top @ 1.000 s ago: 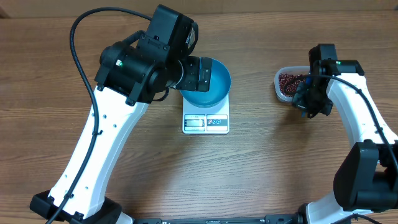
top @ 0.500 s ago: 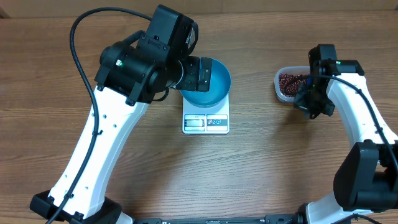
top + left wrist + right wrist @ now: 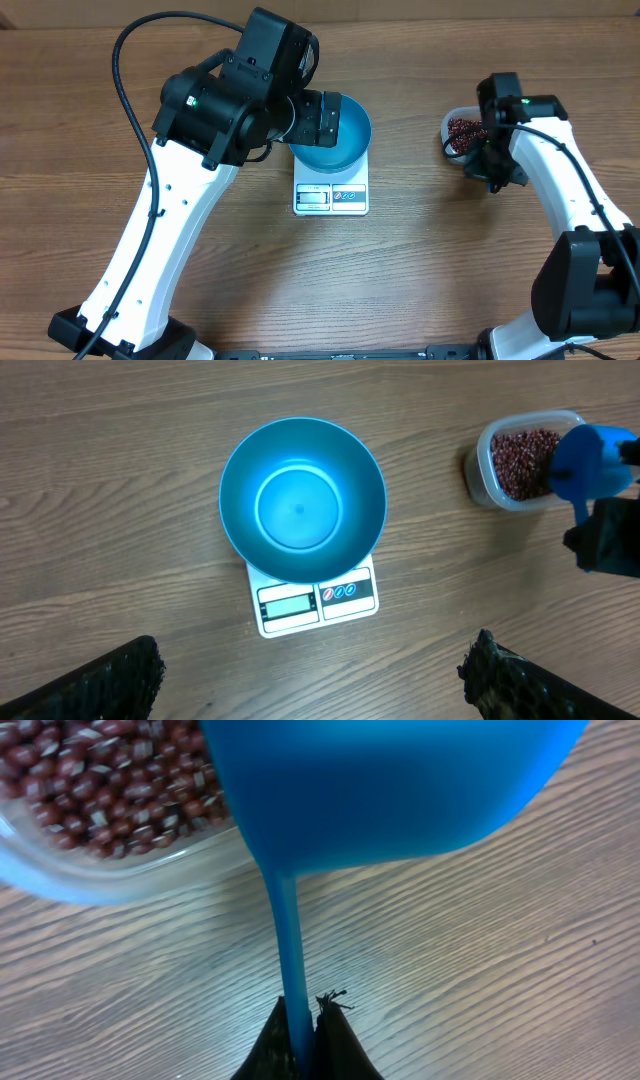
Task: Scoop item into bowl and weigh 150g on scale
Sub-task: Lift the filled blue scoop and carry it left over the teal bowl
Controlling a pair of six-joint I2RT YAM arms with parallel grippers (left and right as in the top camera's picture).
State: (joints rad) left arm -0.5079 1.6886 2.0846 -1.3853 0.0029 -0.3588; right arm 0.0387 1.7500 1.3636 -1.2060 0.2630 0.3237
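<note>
The teal-blue bowl (image 3: 302, 498) stands empty on the white scale (image 3: 315, 600), seen also from overhead as bowl (image 3: 340, 135) and scale (image 3: 331, 198). The item, dark red-brown beans (image 3: 95, 790), fills a clear tub (image 3: 478, 455) at the right. My right gripper (image 3: 300, 1025) is shut on the thin handle of a bright blue scoop (image 3: 400, 790), whose cup hangs at the tub's edge. The inside of the scoop is hidden. My left gripper (image 3: 310, 665) hovers high above the bowl and scale, jaws wide open and holding nothing.
The clear tub (image 3: 455, 135) sits on the wooden table right of the scale, partly under my right arm (image 3: 545, 165). My left arm (image 3: 210, 110) covers the bowl's left side in the overhead view.
My right gripper with the scoop has shifted left and a little back, closer over the tub of beans. The left arm, bowl and scale have not moved.
</note>
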